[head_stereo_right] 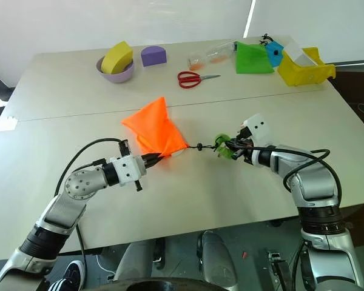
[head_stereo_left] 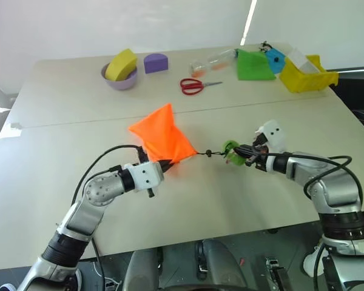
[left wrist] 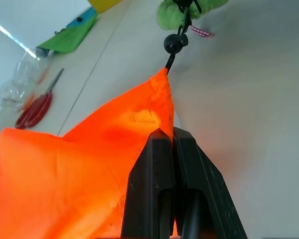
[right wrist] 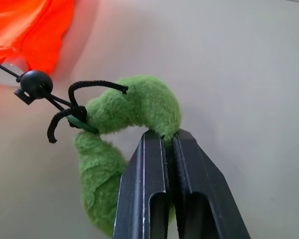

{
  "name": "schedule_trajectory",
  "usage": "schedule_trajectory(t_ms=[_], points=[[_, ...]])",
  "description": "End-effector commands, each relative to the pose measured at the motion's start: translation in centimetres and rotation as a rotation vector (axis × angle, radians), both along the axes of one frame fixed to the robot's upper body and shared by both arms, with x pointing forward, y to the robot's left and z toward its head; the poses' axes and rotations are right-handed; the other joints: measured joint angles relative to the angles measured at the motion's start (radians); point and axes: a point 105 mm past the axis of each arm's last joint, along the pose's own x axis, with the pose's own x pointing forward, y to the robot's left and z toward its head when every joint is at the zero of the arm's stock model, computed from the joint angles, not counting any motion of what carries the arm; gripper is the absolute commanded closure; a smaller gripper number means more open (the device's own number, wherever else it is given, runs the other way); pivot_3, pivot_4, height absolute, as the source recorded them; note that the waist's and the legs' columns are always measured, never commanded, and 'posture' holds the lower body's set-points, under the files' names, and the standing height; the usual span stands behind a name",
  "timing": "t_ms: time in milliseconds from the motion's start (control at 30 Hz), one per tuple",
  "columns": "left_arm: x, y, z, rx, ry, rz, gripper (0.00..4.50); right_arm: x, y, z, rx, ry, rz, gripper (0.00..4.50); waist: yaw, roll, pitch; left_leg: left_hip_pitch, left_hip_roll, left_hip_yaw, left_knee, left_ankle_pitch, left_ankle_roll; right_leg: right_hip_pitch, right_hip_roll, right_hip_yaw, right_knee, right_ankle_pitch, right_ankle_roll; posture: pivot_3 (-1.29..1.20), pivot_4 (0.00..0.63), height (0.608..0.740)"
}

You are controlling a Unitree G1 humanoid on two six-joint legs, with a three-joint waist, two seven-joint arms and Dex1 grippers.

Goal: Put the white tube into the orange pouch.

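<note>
Orange pouch (head_stereo_left: 161,138) fabric pinched in left jaws (left wrist: 172,144); right jaws (right wrist: 170,139) clamp its green ring toggle (right wrist: 134,109); no lettering readable.

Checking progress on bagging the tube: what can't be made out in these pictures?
- Inside of the orange pouch: in the eye and left wrist views, its gathered fabric hides any contents.
- Contents of the yellow bin below the rim: its wall hides them.
- Clear bottle: blurred in the left wrist view.

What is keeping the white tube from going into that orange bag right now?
Only an end of the white tube can be made out, at the pouch's edge. The orange pouch looks cinched at its cord, pinched by the left gripper, while the right gripper grips the green ring toggle.
</note>
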Motion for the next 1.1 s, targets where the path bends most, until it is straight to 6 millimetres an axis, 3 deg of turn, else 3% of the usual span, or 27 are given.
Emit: schedule_trajectory(t_ms=[33, 233, 267, 433, 667, 867, 1100], points=[[0.0, -0.2, 1.4, -0.089, 0.037, -0.015, 3.58, 0.4, 0.5, 1.1, 0.0, -0.056, 0.006, 4.5, 0.0, 0.0, 0.0, 0.0, 0.0, 0.0, 0.0, 0.0, 0.0, 0.0, 0.0, 0.0, 0.0, 0.0, 0.0, 0.0, 0.15, 0.74], [-0.3, -0.2, 1.1, -0.071, 0.051, -0.032, 0.39, 0.7, 0.5, 0.7, -0.011, -0.068, -0.004, 4.5, 0.0, 0.0, 0.0, 0.0, 0.0, 0.0, 0.0, 0.0, 0.0, 0.0, 0.0, 0.0, 0.0, 0.0, 0.0, 0.0, 0.15, 0.74], [-0.4, -0.2, 1.2, -0.09, 0.076, -0.039, 0.04, 0.7, 0.4, 0.7, -0.012, -0.073, -0.007, 4.5, 0.0, 0.0, 0.0, 0.0, 0.0, 0.0, 0.0, 0.0, 0.0, 0.0, 0.0, 0.0, 0.0, 0.0, 0.0, 0.0, 0.15, 0.74], [0.0, -0.3, 3.3, -0.194, 0.092, -0.068, 0.04, 1.1, 0.3, 0.8, -0.015, -0.09, -0.021, 4.5, 0.0, 0.0, 0.0, 0.0, 0.0, 0.0, 0.0, 0.0, 0.0, 0.0, 0.0, 0.0, 0.0, 0.0, 0.0, 0.0, 0.15, 0.74], [3.0, -2.8, 6.3, -0.263, 0.072, -0.145, 0.04, 2.0, 0.0, 0.7, -0.018, -0.155, -0.059, 4.5, 0.002, 0.0, 0.0, 0.0, -0.002, 0.0, 0.002, 0.0, 0.0, 0.002, 0.002, 0.0, 0.0, 0.0, 0.001, 0.0, 0.15, 0.74], [5.5, -5.1, 4.5, -0.183, 0.086, -0.216, 0.04, 2.7, -0.7, 1.2, -0.035, -0.227, -0.112, 4.5, 0.001, 0.0, 0.0, 0.0, -0.003, 0.001, 0.001, 0.0, 0.0, 0.002, 0.003, 0.0, 0.0, 0.0, 0.002, 0.0, 0.15, 0.74], [7.5, -6.9, 4.4, -0.221, 0.171, -0.276, 0.04, 2.4, -0.9, 0.8, -0.05, -0.242, -0.13, 4.5, 0.001, 0.0, 0.0, 0.0, -0.003, 0.001, 0.001, 0.0, 0.0, 0.001, 0.004, 0.0, 0.0, 0.0, 0.002, 0.0, 0.15, 0.74]])
